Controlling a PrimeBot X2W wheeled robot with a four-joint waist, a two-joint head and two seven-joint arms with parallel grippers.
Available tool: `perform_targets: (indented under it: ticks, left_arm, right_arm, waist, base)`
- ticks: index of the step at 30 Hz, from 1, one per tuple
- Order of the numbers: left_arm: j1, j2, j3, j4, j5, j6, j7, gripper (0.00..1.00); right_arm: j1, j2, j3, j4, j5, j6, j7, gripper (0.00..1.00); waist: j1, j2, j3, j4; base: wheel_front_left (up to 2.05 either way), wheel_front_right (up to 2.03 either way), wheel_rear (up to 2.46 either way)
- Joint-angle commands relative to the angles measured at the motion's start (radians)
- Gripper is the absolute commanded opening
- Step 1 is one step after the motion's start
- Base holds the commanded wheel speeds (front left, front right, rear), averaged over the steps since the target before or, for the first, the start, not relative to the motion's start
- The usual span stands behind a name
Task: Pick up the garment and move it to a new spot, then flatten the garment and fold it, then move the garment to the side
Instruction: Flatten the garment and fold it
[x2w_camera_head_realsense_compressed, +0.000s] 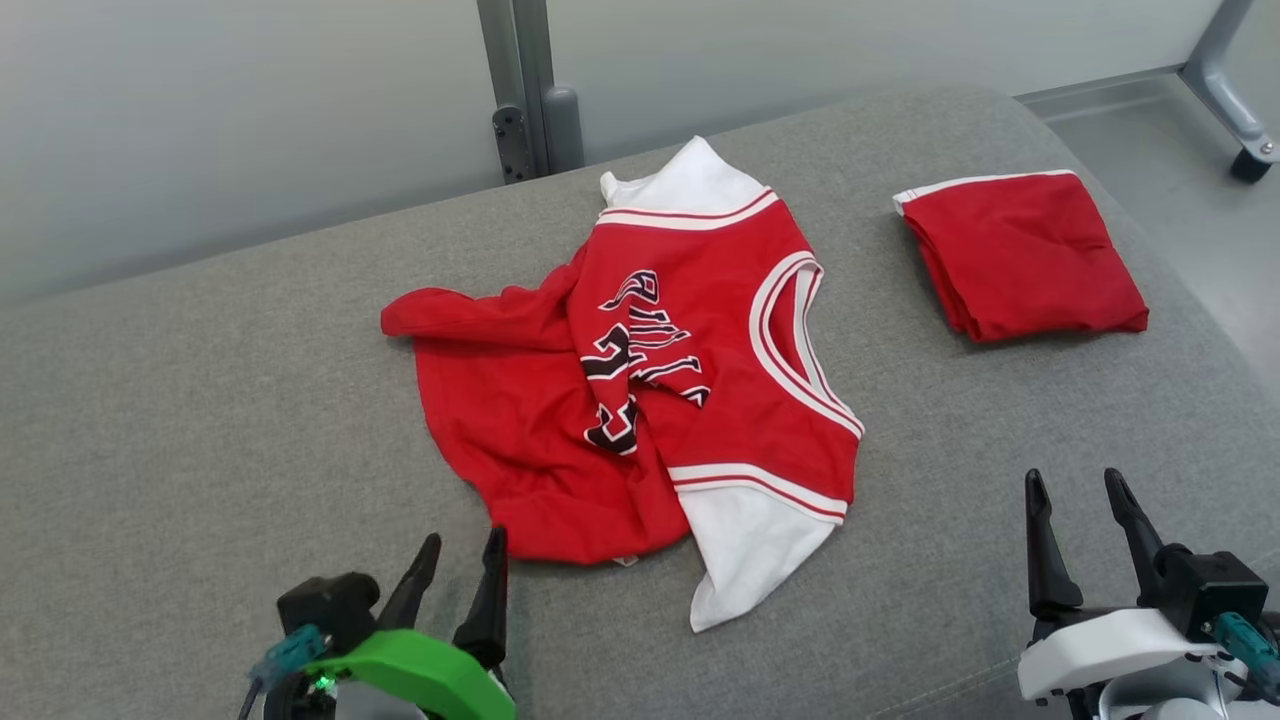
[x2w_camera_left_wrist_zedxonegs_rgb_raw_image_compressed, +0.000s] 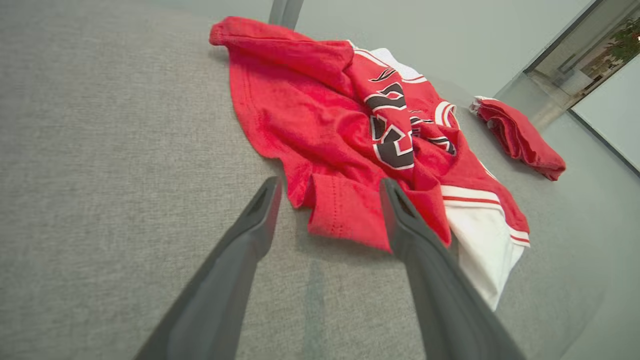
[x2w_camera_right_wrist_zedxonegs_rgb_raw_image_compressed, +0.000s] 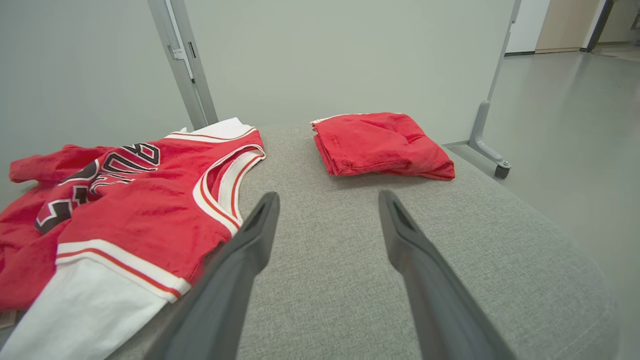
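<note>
Crumpled red-and-white basketball jersey (x2w_camera_head_realsense_compressed: 700, 420) is spread mid-way across the grey fabric cushion (x2w_camera_head_realsense_compressed: 200, 430). Its long axis is run from left to right, with the white-trimmed neckline turned toward a folded red cloth (x2w_camera_head_realsense_compressed: 1030, 260) by the right edge. Its turned-up stitched hem (x2w_camera_left_wrist_zedxonegs_rgb_raw_image_compressed: 345, 215) is made plain by the left wrist view. Left gripper (x2w_camera_head_realsense_compressed: 465, 537) and right gripper (x2w_camera_head_realsense_compressed: 1073, 475) are held spread wide, empty.

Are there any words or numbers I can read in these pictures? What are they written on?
Red and white jersey: black lettering with white outlines on the front, but the cloth is crumpled over it, so no word or number reads whole.
Folded red garment: no writing shows on it.
Nothing else here carries text that can be read.
</note>
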Motion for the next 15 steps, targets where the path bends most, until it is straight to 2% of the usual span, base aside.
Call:
perform_targets:
  ticks: [1,6,10,11,12,13,15]
  left_arm:
    - [-0.036,0.000,-0.009,0.017,-0.003,-0.012,0.019,1.00]
    - [-0.109,-0.006,-0.024,0.094,-0.010,-0.005,0.089,1.00]
    - [-0.128,-0.005,-0.035,0.132,-0.023,-0.019,0.122,1.00]
    - [-0.130,-0.006,-0.038,0.137,-0.026,-0.025,0.127,0.56]
    - [-0.131,-0.007,-0.039,0.142,-0.032,-0.029,0.130,0.35]
    - [-0.132,-0.006,-0.041,0.145,-0.033,-0.037,0.129,0.00]
    - [-0.132,-0.007,-0.045,0.137,-0.042,-0.060,0.119,0.00]
  right_arm:
    - [-0.013,-0.003,0.002,-0.003,0.005,0.000,0.000,1.00]
    - [-0.029,-0.003,0.001,0.000,0.017,0.000,0.000,1.00]
    - [-0.032,-0.003,-0.005,0.001,0.027,0.000,0.000,1.00]
    - [-0.033,-0.003,-0.009,0.000,0.026,0.000,0.000,1.00]
    - [-0.032,-0.003,-0.013,0.001,0.028,0.000,0.000,1.00]
    - [-0.031,-0.002,-0.016,0.003,0.029,0.000,0.000,1.00]
    - [-0.034,-0.002,-0.018,0.006,0.029,0.000,0.000,1.00]
  waist:
    - [0.0001,-0.0001,0.027,-0.020]
    - [0.0001,-0.0001,0.062,-0.048]
    - [0.0001,-0.0001,0.080,-0.055]
    - [0.0001,-0.0001,0.083,-0.053]
    - [0.0001,-0.0001,0.086,-0.049]
    - [0.0001,-0.0001,0.087,-0.044]
    - [0.0001,-0.0001,0.087,-0.032]
  base:
    - [0.00,0.00,0.00]
    - [0.00,0.00,0.00]
    - [0.00,0.00,0.00]
    - [0.00,0.00,0.00]
    - [0.00,0.00,0.00]
    - [0.00,0.00,0.00]
    - [0.00,0.00,0.00]
